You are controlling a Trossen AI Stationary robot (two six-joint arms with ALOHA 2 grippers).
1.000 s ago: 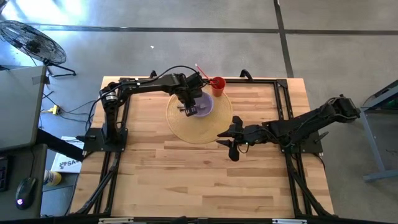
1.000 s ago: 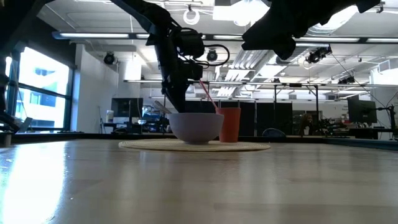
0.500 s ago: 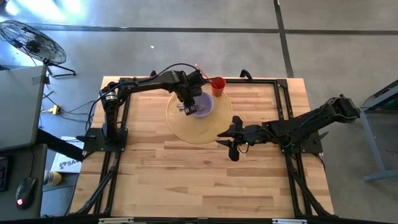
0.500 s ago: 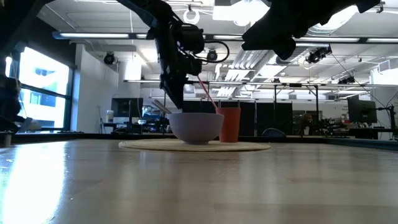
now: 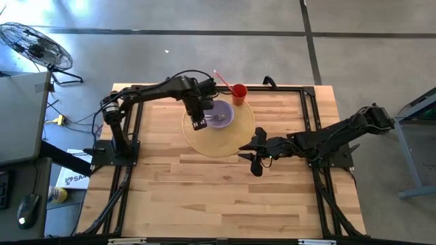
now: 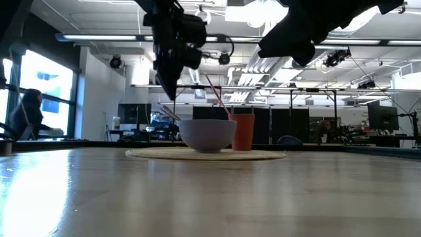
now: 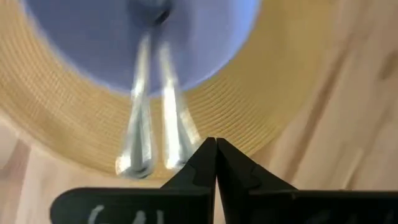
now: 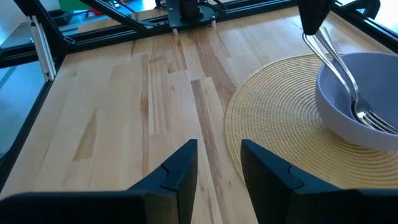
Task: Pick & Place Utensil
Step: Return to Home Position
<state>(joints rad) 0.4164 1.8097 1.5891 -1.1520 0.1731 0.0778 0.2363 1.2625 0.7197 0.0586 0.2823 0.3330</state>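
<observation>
A lilac bowl (image 5: pixel 221 114) (image 8: pixel 351 93) stands on a round woven placemat (image 5: pixel 211 141). Two metal utensils (image 7: pixel 140 118) (image 8: pixel 336 62) lie in it, heads in the bottom and handles leaning out over the rim. My left gripper (image 5: pixel 199 124) (image 7: pixel 216 146) hovers shut just above the handles' free ends (image 8: pixel 310 38), on the bowl's left-near side, touching nothing that I can see. My right gripper (image 5: pixel 253 158) (image 8: pixel 217 149) waits open above the table, right of the placemat.
A red cup (image 5: pixel 238 93) (image 6: pixel 243 131) with a pink straw stands on the placemat's far edge, beside the bowl. Black frame rails (image 5: pixel 310 116) run along the table's sides. Bare wood (image 5: pixel 204 197) lies near of the placemat. A person sits far off in the room (image 6: pixel 26 118).
My left gripper has drawn back from over the bowl, rising and shifting toward the table's left and near side. The utensil handles now lean on the bowl's rim, free of the gripper. My right arm has kept still.
</observation>
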